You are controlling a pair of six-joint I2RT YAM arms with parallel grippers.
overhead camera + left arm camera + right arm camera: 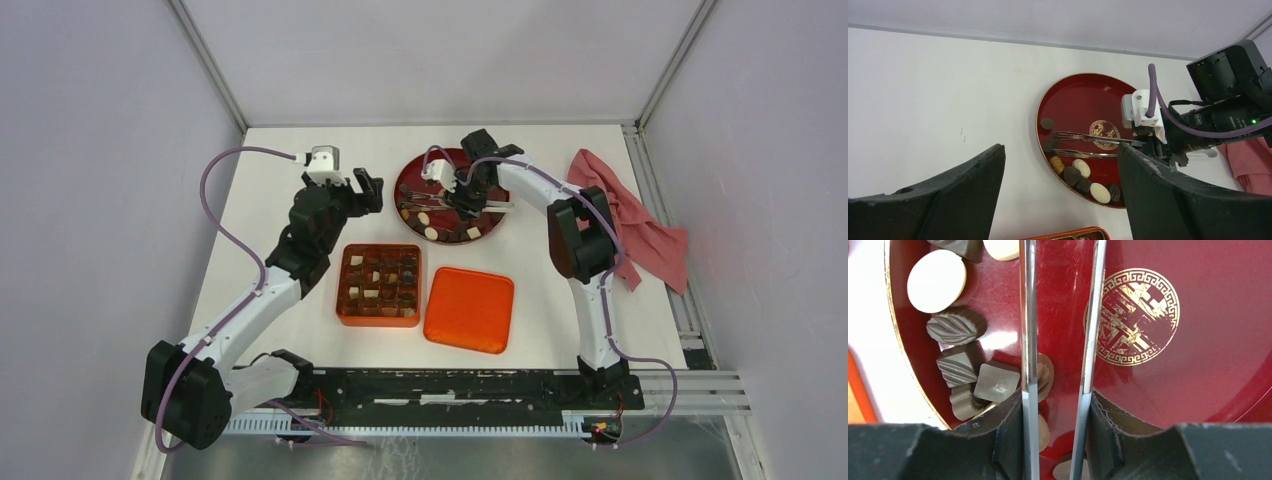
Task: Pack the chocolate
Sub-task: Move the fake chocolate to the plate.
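Note:
The chocolate [432,233] is a cluster of dark and cream pieces along the near rim of the red plate [412,170]. My right gripper [468,197] is partly open around metal tongs [425,205] and holds them low over the plate, their arms spread. In the left wrist view the tongs [1083,136] point left, with a dark piece [1050,145] lying between the tips. The right wrist view shows the tongs [1028,315] held in my gripper [1055,402], beside several pieces [955,325]. My left gripper [368,190] is open and empty, hovering left of the plate.
An orange compartment box [340,300], partly filled with chocolates, sits in front of the plate. Its orange lid [469,309] lies to the box's right. A red cloth [640,225] lies at the right, behind the right arm. White walls enclose the table.

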